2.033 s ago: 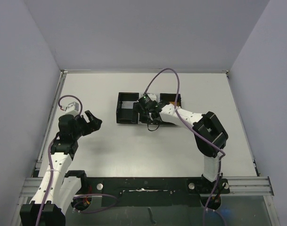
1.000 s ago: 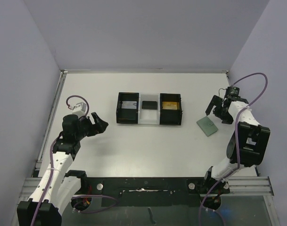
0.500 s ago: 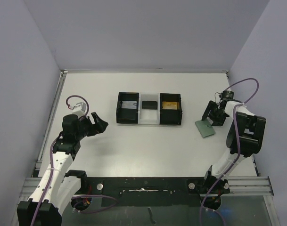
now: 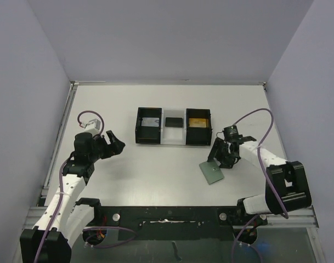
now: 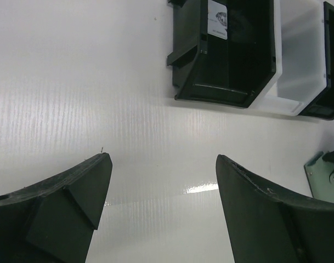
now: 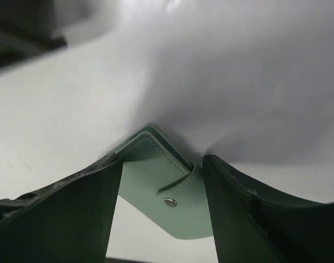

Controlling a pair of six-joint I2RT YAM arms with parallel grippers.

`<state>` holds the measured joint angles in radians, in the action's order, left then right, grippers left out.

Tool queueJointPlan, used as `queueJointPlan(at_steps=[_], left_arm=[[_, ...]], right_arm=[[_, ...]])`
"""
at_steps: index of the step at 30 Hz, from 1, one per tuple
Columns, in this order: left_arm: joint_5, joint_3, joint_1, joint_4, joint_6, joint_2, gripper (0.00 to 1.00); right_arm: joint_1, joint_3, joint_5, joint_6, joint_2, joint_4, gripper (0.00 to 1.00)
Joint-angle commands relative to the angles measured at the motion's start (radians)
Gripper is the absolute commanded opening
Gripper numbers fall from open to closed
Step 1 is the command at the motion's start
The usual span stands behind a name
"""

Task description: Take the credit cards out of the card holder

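Two pincers: right pincer (image 4: 219,159), part-closed on the holder (image 4: 213,173), has dragged it centreward, likely for opening; left pincer (image 4: 114,141) gapes empty.

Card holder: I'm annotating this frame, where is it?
Top view: the card holder lies right of centre, just nearer than the tray's right compartment, its far edge in the right gripper.

In the right wrist view, the black fingers (image 6: 68,219) of the right gripper (image 6: 162,159) are covering both side edges of the grey-green stitched card holder (image 6: 150,181), and the white table (image 6: 238,82) is blurring behind. The left wrist view's edge is cutting off the black-and-clear three-compartment tray (image 5: 227,60).
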<state>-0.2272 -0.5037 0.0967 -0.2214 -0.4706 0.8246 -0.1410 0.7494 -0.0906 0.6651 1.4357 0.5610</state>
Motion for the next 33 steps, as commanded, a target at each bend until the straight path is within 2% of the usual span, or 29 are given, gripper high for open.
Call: queueJointPlan(at_steps=[1,5,8,10,13,17,20,27,33], left_arm=[[0.043,-0.022,0.003,0.03,0.016,0.023,0.76],[0.087,-0.047,0.003,0.004,0.027,0.064,0.76],[0.087,-0.088,0.003,-0.011,0.025,0.103,0.76],[0.098,-0.117,0.003,-0.031,-0.007,0.141,0.76],[0.027,-0.182,0.004,-0.069,-0.024,0.211,0.76],[-0.077,-0.214,0.03,-0.076,-0.072,0.276,0.76],[-0.112,-0.216,0.088,-0.075,-0.093,0.287,0.76],[-0.059,-0.201,0.284,-0.067,-0.174,0.304,0.76],[-0.027,-0.157,0.456,0.026,-0.261,0.306,0.74]], right_arm=[[-0.121,-0.062,-0.022,0.319,-0.125,-0.008,0.62],[-0.223,-0.036,0.021,0.358,-0.222,-0.017,0.65],[-0.236,-0.053,-0.018,0.236,-0.236,-0.103,0.68],[-0.241,-0.046,0.018,0.163,-0.194,-0.088,0.69],[-0.252,-0.01,0.068,0.09,-0.134,0.017,0.67],[-0.331,0.006,0.113,0.081,-0.148,0.099,0.67],[-0.358,-0.009,0.084,0.077,-0.139,0.11,0.65],[-0.449,-0.012,0.202,0.128,-0.153,0.183,0.62],[-0.517,-0.076,0.191,0.227,-0.22,0.149,0.59]])
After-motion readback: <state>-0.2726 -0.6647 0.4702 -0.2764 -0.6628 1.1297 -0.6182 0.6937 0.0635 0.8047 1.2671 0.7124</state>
